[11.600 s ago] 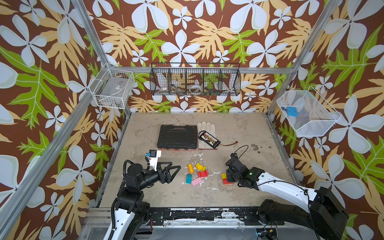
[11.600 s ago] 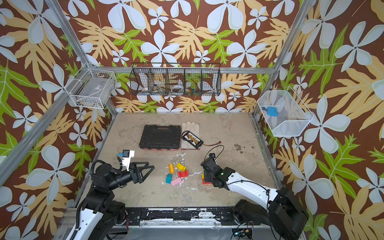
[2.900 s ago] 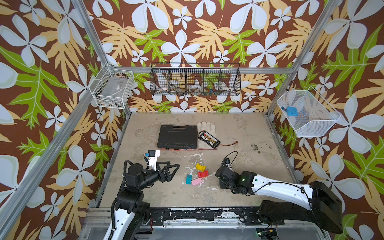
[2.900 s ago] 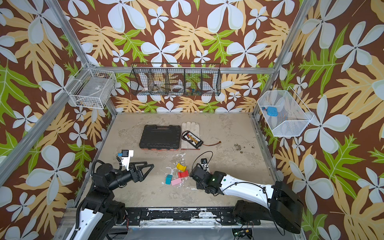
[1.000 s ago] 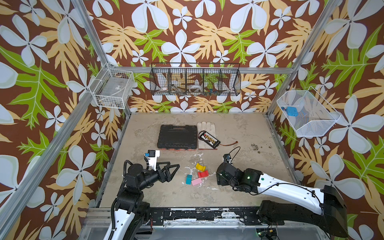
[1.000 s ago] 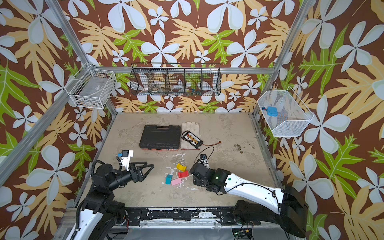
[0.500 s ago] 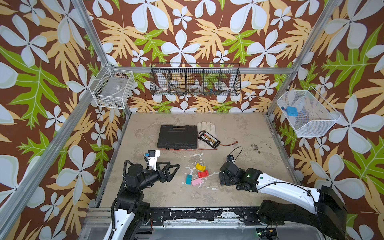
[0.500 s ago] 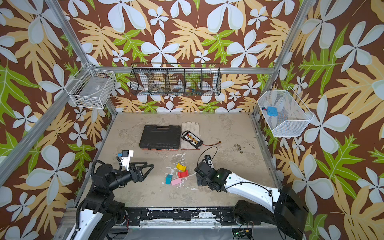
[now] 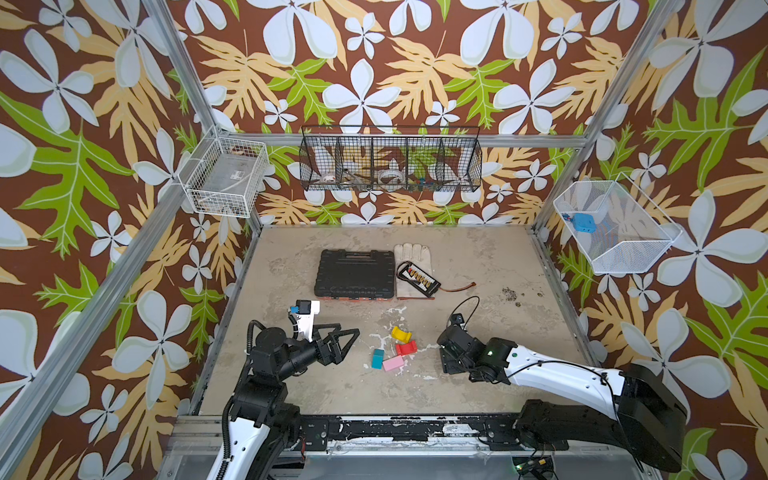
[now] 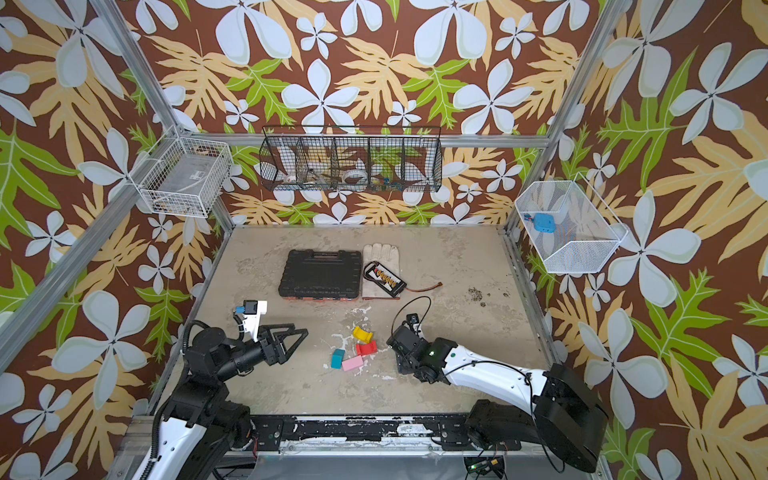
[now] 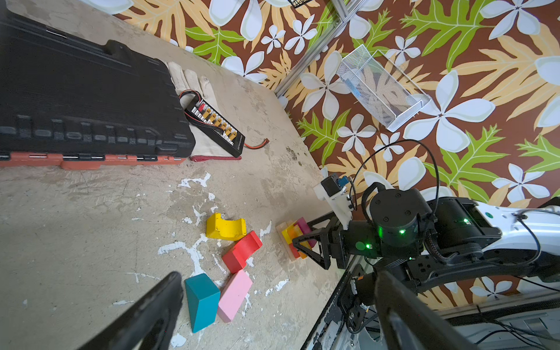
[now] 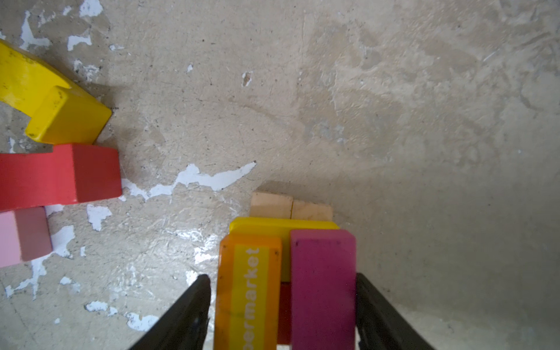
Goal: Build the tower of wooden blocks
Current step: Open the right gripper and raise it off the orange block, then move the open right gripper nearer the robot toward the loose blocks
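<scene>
Your right tool (image 12: 281,278) straddles the orange block (image 12: 247,288) and magenta block (image 12: 322,288) lengthwise atop the tower (image 12: 260,228); whether it's clenched, you cannot tell.

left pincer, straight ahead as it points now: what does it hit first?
Probably not the teal block. It lies on the table, well below the wide-open left pincer, with the pink block beside it. The pincer points nearly level, so it should pass over.
</scene>
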`<state>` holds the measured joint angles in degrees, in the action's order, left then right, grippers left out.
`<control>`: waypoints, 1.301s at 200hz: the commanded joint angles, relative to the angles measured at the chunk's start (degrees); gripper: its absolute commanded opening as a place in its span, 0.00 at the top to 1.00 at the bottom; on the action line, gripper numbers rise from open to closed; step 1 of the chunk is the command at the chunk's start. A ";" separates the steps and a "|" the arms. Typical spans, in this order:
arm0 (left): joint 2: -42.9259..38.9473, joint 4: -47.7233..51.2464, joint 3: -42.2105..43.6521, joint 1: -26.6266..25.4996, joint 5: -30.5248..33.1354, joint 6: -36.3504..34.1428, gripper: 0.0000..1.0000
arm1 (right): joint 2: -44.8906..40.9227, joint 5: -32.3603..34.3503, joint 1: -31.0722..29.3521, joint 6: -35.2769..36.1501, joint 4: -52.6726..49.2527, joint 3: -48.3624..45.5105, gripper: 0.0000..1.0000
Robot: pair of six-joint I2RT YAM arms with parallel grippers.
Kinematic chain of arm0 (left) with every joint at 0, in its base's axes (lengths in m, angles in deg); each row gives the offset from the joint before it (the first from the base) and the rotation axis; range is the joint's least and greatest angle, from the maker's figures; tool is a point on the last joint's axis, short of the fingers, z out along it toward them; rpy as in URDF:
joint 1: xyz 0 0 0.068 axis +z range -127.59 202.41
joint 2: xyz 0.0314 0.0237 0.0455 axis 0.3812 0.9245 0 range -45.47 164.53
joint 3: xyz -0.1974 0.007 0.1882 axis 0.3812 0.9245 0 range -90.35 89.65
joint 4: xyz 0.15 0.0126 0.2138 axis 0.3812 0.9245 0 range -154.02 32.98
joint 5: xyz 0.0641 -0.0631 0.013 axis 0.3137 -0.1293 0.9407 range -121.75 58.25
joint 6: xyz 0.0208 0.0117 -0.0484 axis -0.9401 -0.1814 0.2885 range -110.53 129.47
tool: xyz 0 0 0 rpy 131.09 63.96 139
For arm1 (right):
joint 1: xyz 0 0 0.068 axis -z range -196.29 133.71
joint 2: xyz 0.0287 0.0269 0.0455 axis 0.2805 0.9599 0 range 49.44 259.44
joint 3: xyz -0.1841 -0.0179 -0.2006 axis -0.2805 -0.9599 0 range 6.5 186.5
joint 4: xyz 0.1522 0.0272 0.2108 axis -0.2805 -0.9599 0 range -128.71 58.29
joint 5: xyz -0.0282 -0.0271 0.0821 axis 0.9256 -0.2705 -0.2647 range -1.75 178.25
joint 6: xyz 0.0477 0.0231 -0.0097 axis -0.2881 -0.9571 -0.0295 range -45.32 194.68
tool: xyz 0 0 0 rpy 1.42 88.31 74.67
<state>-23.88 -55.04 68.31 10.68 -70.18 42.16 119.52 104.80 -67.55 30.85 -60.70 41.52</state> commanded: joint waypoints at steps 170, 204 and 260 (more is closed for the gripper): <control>-0.34 -2.10 0.11 0.12 -0.84 -0.19 0.00 | -0.31 0.85 0.00 -4.66 1.22 -1.43 0.41; -0.31 -2.16 0.16 0.04 -0.85 -0.23 0.00 | -0.23 1.03 0.02 -5.11 0.90 -1.45 0.37; -0.31 -2.20 0.16 0.10 -0.96 -0.14 0.00 | -1.84 2.46 -0.02 -5.41 -1.33 -0.34 0.23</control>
<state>-24.10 -55.26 68.40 10.68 -70.79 42.18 118.54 105.83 -67.55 25.71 -59.96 40.30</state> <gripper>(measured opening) 0.998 0.757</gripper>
